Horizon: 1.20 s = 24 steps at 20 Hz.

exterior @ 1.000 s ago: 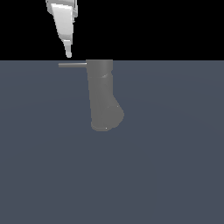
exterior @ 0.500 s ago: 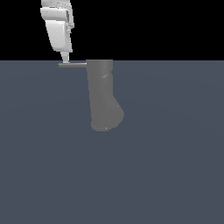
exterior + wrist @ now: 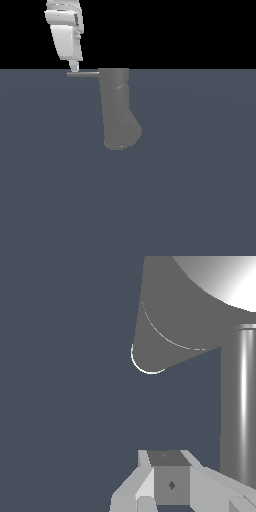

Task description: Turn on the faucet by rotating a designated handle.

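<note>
In the exterior view the faucet [image 3: 117, 107] is a thick dark-grey column standing upright on the grey surface, its rounded end at the bottom. The handle [image 3: 83, 74] is a thin light-grey rod sticking out from the column's top end toward the exterior view's left. My white gripper [image 3: 74, 67] hangs just above the handle's outer end, its tip touching or nearly touching the rod, and it looks shut with nothing held. In the wrist view the faucet [image 3: 175, 311] is large, the handle [image 3: 241, 406] runs beside my gripper [image 3: 170, 478].
A flat dark blue-grey surface [image 3: 200, 190] carries the faucet and stretches across the view. Behind its far edge there is only black background.
The gripper has shifted a little toward the exterior view's left and turned about its axis, showing a wider face. Its tip has come down onto the handle's outer end. The handle and faucet have not moved.
</note>
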Each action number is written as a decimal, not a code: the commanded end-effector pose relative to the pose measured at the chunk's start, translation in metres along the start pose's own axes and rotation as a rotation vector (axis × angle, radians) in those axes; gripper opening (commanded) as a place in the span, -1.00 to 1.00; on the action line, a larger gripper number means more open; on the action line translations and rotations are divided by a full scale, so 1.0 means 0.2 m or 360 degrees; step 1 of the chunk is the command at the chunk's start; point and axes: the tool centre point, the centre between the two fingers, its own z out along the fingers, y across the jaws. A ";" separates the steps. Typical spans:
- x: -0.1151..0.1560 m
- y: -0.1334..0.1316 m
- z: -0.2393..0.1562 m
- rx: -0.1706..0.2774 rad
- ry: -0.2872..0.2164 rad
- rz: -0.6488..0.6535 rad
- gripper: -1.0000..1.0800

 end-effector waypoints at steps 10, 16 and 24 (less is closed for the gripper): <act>0.01 0.15 0.00 0.0001 0.0000 0.0000 -1.00; 0.01 0.24 0.00 0.0001 0.0000 0.0001 -1.00; 0.02 0.35 0.00 0.0001 0.0000 0.0001 -1.00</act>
